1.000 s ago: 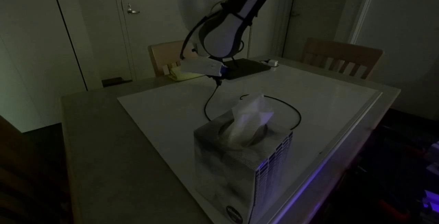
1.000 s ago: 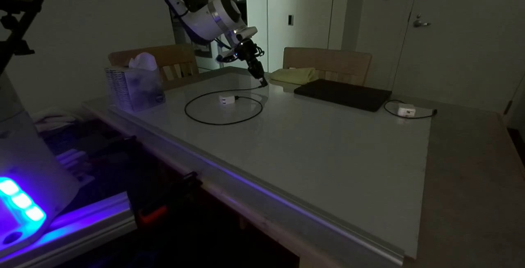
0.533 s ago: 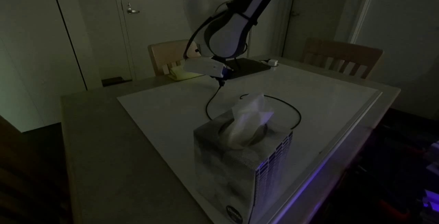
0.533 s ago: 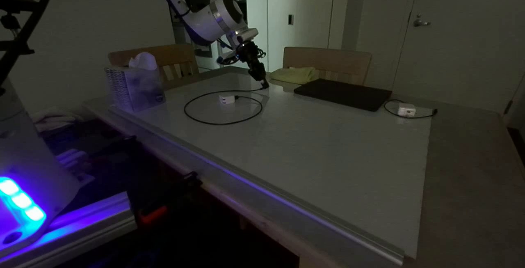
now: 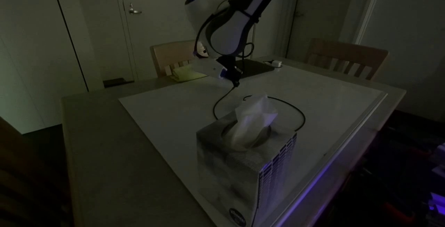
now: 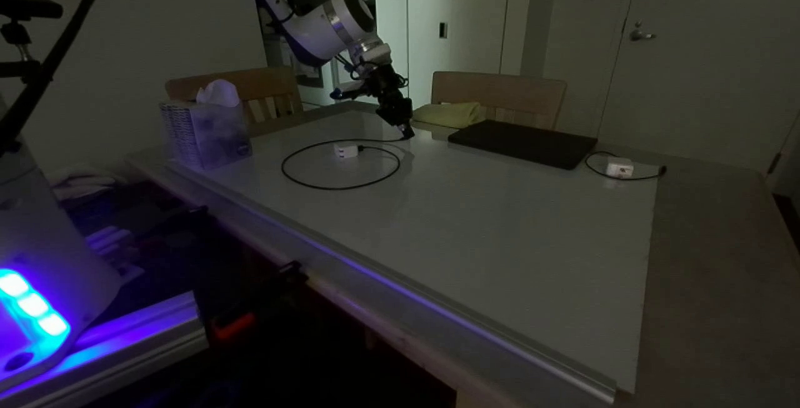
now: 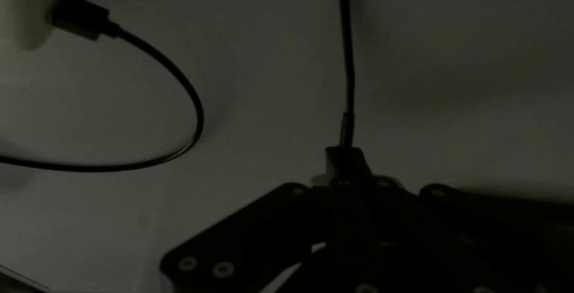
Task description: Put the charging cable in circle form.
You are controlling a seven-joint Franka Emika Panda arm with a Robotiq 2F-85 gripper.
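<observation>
The black charging cable [image 6: 340, 189] lies on the white board as a wide, nearly closed loop. Its whitish plug [image 6: 345, 152] rests inside the loop, and shows at the upper left of the wrist view [image 7: 28, 12]. In an exterior view the cable [image 5: 303, 115] is partly hidden behind the tissue box. My gripper [image 6: 407, 132] is shut on the black connector at the cable's free end, low over the board beyond the loop. In the wrist view the connector sticks out from the closed fingertips [image 7: 345, 178], with the cord running straight away from it.
A tissue box [image 5: 229, 175] stands near the loop. A flat black pad [image 6: 522, 144], a yellow-green cloth [image 6: 447, 115] and another white plug with a short black cord [image 6: 619, 167] lie along the far side of the table. Chairs stand around the table.
My gripper has moved to the right in one exterior view and sits about as high as before, carrying the cable end with it. The wrist has turned a little. The rest of the loop and the plug stay put.
</observation>
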